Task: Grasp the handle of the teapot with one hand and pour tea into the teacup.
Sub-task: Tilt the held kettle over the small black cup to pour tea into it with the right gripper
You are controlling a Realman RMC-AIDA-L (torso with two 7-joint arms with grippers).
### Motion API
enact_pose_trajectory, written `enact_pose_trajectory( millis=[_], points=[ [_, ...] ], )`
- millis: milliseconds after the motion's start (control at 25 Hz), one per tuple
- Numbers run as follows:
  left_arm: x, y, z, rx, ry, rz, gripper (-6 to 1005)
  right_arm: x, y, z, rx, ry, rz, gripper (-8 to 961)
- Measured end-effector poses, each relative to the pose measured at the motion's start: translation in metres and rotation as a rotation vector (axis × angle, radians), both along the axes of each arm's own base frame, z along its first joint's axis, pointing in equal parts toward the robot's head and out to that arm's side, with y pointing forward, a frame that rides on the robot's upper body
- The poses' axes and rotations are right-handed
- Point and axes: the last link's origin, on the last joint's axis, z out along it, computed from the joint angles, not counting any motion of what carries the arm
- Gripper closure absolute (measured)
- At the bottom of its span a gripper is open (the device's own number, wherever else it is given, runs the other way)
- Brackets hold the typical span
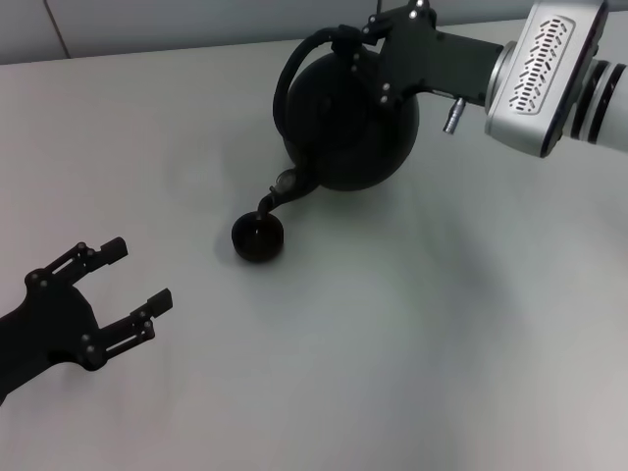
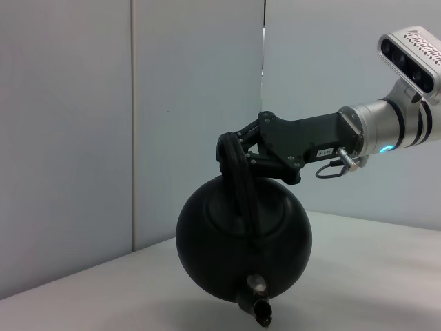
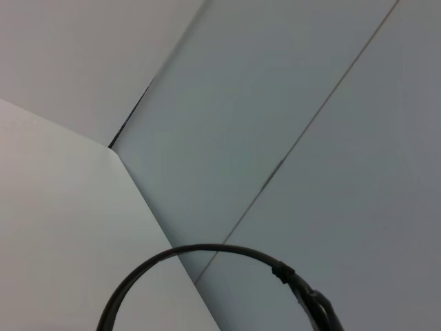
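1. Presently the right tool is clamping the handle of the teapot, fingers closed round the hoop, and is holding the pot tilted at the far middle of the bench, spout dipping toward the near left.
2. The teacup is sitting just below the spout's lip. It is small, so any sideways drift of the spout risks sending tea onto the bench.
3. The pot is hanging from a round hoop; I judge it is liable to swing or rotate within the grip, which would shift the stream.
4. Tipping further too fast is likely to overfill the cup; no stream is discernible.
5. The spout is hovering close to the rim; lowering could knock the light cup over.
6. The left tool is idling at the near left, fingers spread, holding nothing.
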Motion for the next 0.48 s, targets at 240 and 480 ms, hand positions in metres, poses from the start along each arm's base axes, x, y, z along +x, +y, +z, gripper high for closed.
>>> enact_pose_trajectory(
  millis=[240, 480],
  points=[
    [0.0008, 0.0012, 0.0002, 0.001, 0.0, -0.003, 185, -0.0031, 0.0021, -0.0022, -0.005, -0.028, 0.014, 854],
    [0.0012, 0.0021, 0.0006, 0.003, -0.002, -0.004, 185, -0.0038, 0.0016, -0.0055, -0.015, -0.049, 0.021, 852]
  ],
)
